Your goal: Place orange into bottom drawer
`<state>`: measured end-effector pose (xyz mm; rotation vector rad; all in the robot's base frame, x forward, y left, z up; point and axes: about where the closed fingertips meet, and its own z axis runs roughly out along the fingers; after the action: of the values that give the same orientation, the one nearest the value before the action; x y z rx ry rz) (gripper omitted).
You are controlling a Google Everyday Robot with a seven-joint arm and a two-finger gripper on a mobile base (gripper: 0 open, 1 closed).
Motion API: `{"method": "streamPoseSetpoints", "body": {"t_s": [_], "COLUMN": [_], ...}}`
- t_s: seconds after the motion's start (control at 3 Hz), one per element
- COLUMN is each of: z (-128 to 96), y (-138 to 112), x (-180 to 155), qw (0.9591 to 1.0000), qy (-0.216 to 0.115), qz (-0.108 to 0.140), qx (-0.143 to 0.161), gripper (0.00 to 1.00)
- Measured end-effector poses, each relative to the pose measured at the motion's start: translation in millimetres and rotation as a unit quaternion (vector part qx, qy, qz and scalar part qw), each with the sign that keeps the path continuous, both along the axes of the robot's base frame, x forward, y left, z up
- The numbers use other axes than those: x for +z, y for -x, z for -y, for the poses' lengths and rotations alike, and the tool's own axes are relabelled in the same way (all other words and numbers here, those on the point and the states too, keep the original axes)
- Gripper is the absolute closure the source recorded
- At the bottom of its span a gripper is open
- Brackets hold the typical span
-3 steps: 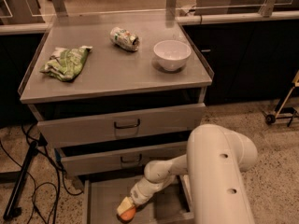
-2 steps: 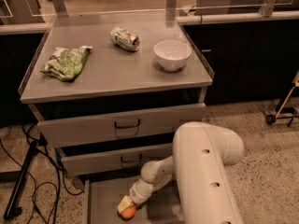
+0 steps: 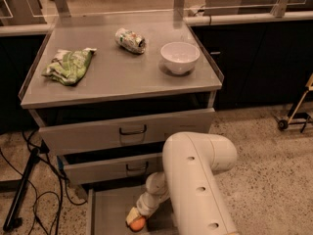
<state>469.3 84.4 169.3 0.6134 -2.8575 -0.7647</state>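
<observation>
The orange is a small round orange fruit low inside the open bottom drawer, the lowest grey tray pulled out under two drawers with dark loop handles. My gripper reaches down into that drawer at the end of the white arm, and sits right on the orange. Whether the orange rests on the drawer floor I cannot tell.
On the cabinet top lie a green-and-white snack bag, a crushed can and a white bowl. Cables and a stand are on the floor at the left. A wheeled cart leg is at the right.
The arm's white link has swung left and further over the drawer. The gripper with the orange has moved down further into the bottom drawer.
</observation>
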Motion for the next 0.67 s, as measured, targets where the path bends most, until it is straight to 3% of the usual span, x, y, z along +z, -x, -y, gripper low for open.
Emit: {"method": "streamPoseSetpoints", "body": {"t_s": [0.67], "z": [3.7], "y": [-11.0], "x": [-12.3], "qw": [0.9997], "qy": [-0.003], "qz": [-0.007], "qx": [-0.025], "gripper": [1.0]}}
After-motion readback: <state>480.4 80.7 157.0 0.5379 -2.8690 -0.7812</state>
